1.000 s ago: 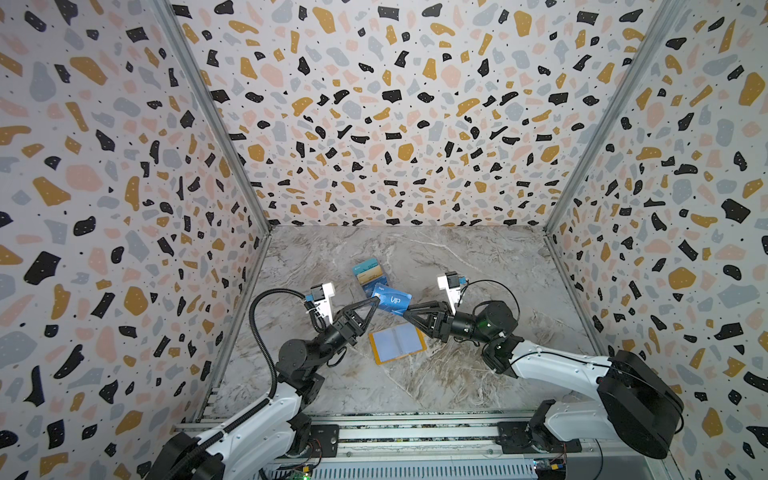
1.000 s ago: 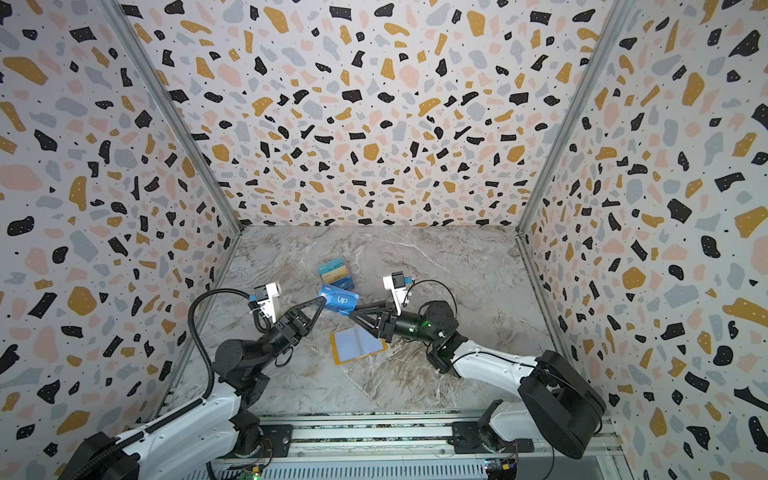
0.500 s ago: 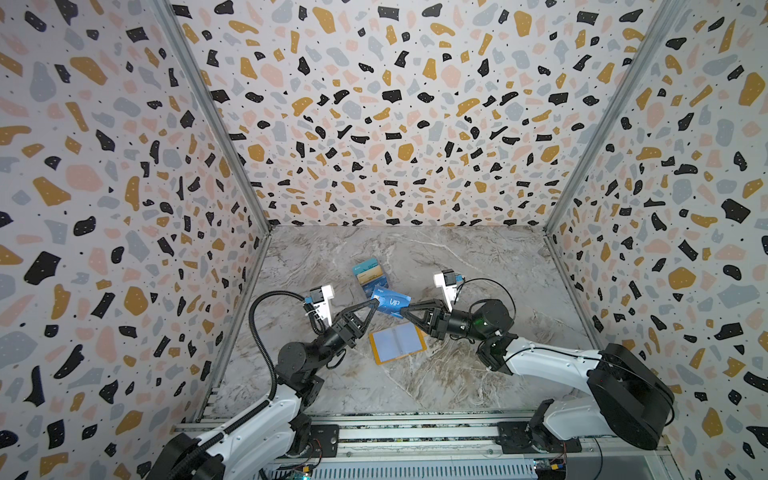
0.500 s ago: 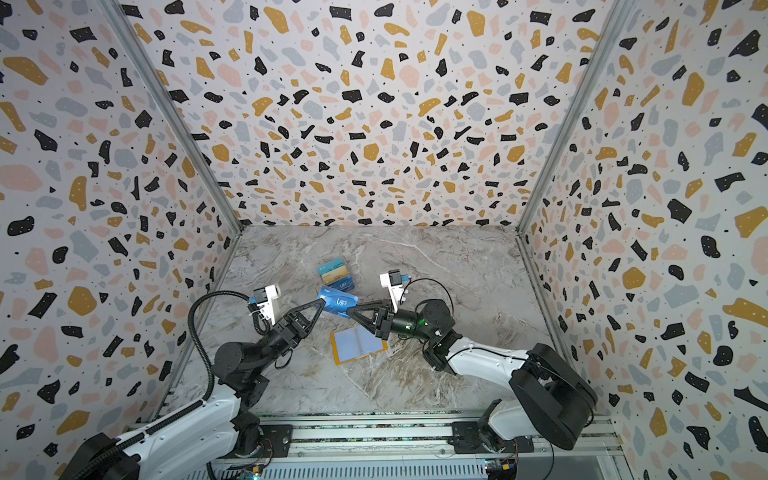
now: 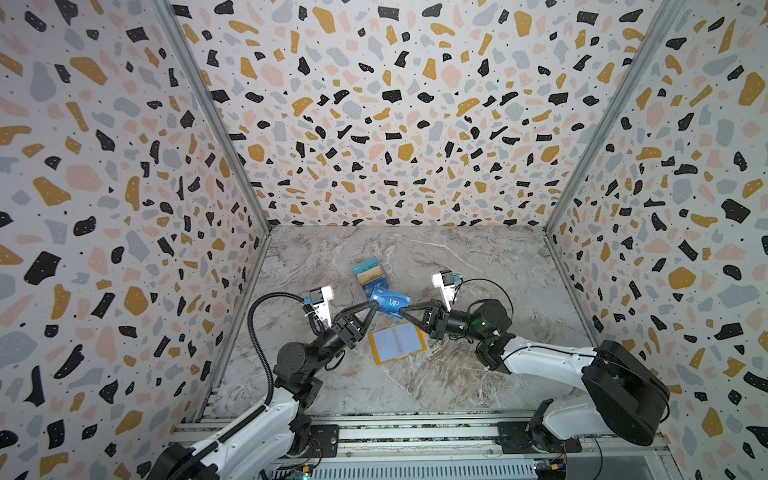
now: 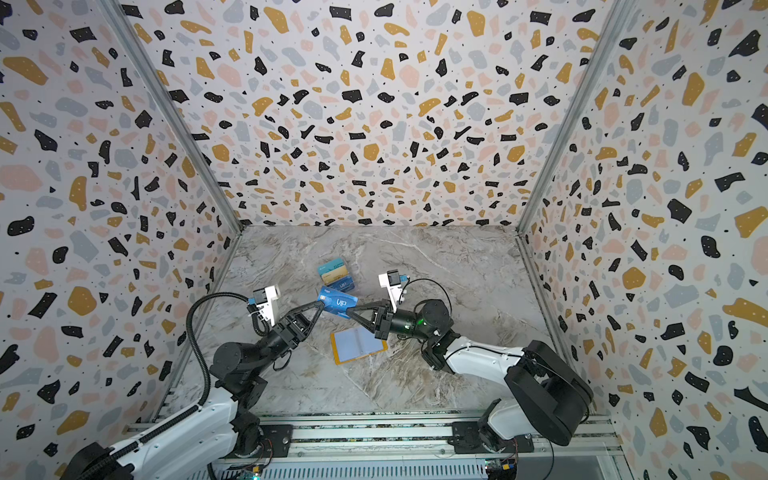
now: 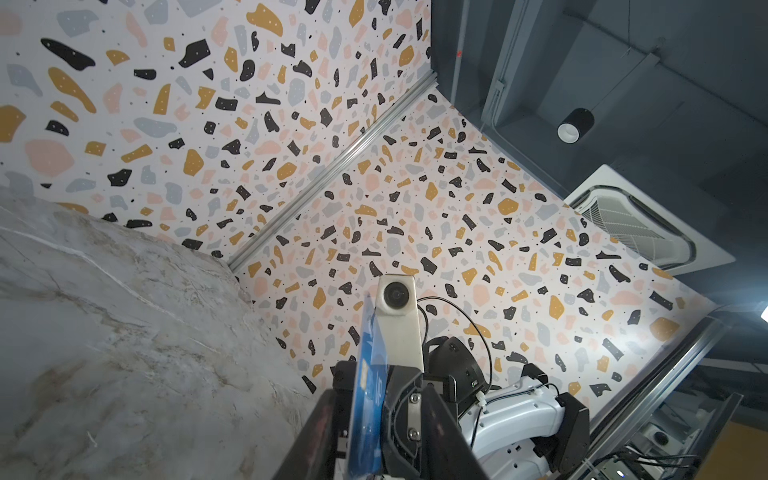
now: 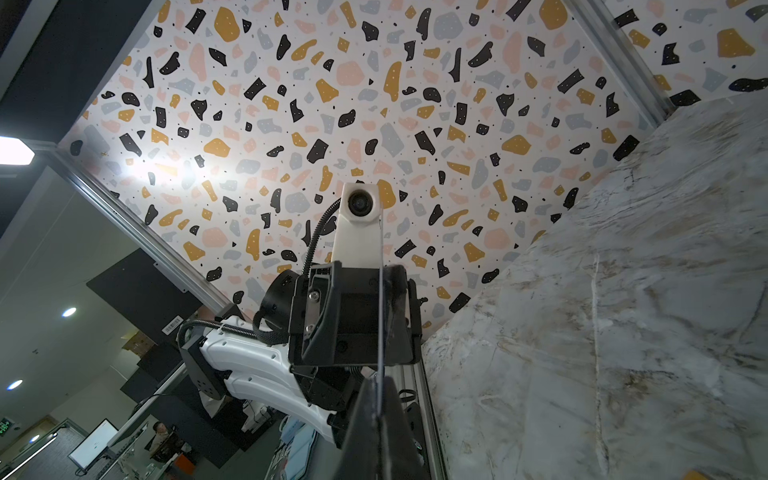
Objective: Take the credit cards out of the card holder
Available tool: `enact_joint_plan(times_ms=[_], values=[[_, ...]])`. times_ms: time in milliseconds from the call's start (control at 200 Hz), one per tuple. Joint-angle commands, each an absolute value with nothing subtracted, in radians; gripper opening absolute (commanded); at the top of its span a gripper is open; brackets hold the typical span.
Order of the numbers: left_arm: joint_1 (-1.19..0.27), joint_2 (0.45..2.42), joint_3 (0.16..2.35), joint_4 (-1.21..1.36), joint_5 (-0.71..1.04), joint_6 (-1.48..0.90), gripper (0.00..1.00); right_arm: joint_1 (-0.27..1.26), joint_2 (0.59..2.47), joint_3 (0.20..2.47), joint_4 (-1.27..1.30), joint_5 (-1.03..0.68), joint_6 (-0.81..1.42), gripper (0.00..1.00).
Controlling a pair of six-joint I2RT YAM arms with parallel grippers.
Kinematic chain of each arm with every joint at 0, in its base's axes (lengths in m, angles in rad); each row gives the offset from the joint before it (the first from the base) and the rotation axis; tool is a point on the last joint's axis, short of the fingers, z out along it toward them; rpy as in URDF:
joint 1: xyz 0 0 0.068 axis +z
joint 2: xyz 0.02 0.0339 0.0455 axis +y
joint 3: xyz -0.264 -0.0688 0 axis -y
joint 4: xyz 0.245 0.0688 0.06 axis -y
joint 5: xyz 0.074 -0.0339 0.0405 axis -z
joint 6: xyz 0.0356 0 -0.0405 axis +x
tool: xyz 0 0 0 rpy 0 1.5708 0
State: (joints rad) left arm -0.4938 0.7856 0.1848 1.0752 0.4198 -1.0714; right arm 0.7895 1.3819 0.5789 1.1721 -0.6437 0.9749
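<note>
**A Spotty Little Room**

Three walls (image 5: 395, 124) stand at 9, 12 and 3 o'clock in both top views, white with black, yellow, pink and grey spots. Shiny metal posts (image 5: 208, 104) run up the corners. The floor (image 5: 478, 257) looks like grey marble. A metal rail (image 5: 415, 434) lies at 6 o'clock. A round lamp (image 7: 575, 124) hangs from the dark ceiling (image 7: 540, 50).

Print on stacked cards (image 5: 370, 274) is illegible.

Robotics lab — terrazzo-print enclosure (image 5: 374, 124), aluminium rail (image 5: 415, 434)
</note>
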Motion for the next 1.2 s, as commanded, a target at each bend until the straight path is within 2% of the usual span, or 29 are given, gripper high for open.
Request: enact_joint_plan(times_ms=[0,260,481,621,731,876,1071,1196], values=[[-0.495,0.74,0.246,0.896,0.417,-0.955,0.44,0.756,1.31,0.596,1.105,-0.673,0.933,0.0],[-0.491,0.699,0.426,0.369,0.436,-0.636,0.49,0.658,1.185,0.623,0.705,-0.768,0.746,0.0],[-0.483,0.772,0.629,0.02,0.559,-0.394,0.51,0.617,1.145,0.782,0.127,-0.799,0.381,0.0],[-0.483,0.837,0.755,-0.19,0.625,-0.22,0.51,0.615,1.178,0.865,-0.111,-0.858,0.198,0.0],[-0.484,0.895,0.847,-0.315,0.711,-0.112,0.51,0.619,1.21,0.897,-0.202,-0.925,0.122,0.0],[-0.483,0.938,0.922,-0.438,0.727,-0.009,0.51,0.633,1.222,0.914,-0.235,-0.971,0.066,0.0],[-0.483,0.977,0.953,-0.494,0.865,0.026,0.49,0.656,1.25,0.958,-0.328,-1.005,-0.026,0.0],[-0.483,0.989,0.967,-0.556,0.869,0.065,0.47,0.682,1.265,0.987,-0.381,-1.037,-0.088,0.0]])
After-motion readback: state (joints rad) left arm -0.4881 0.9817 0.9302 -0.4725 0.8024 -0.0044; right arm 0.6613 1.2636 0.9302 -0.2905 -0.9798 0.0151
